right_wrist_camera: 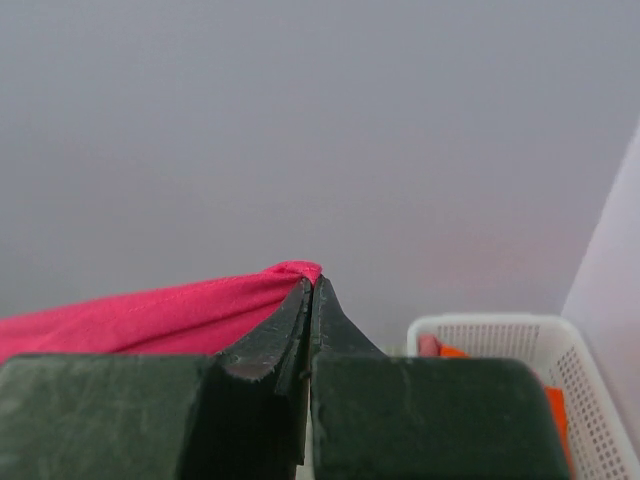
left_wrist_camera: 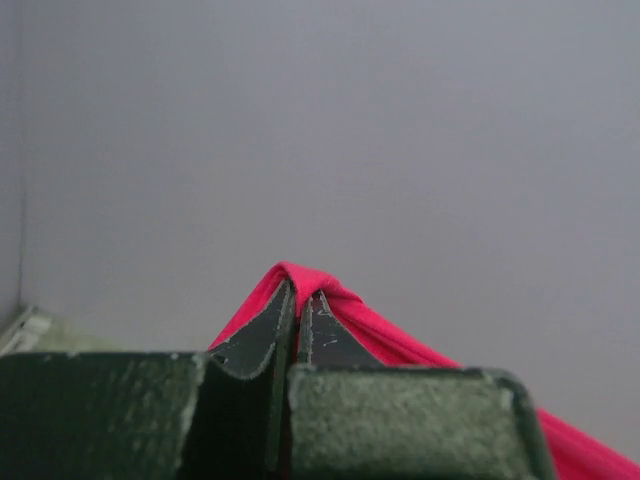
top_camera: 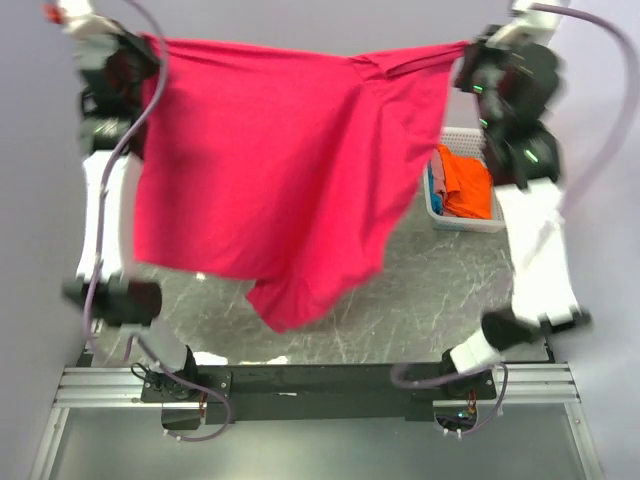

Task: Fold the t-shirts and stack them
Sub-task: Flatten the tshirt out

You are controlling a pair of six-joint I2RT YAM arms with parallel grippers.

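A crimson-pink t-shirt hangs stretched in the air between both raised arms, its lower part dangling over the marble table. My left gripper is shut on its upper left corner; the left wrist view shows the pink cloth folded over the closed tips. On the far side, my right gripper is shut on the upper right corner, where pink cloth leaves the pinched tips. An orange t-shirt and a strip of blue-teal shirt lie in the basket.
A white lattice basket stands on the table at the right, beside the right arm, also seen as a basket in the right wrist view. The marble table shows below the hanging shirt. A plain grey wall lies behind.
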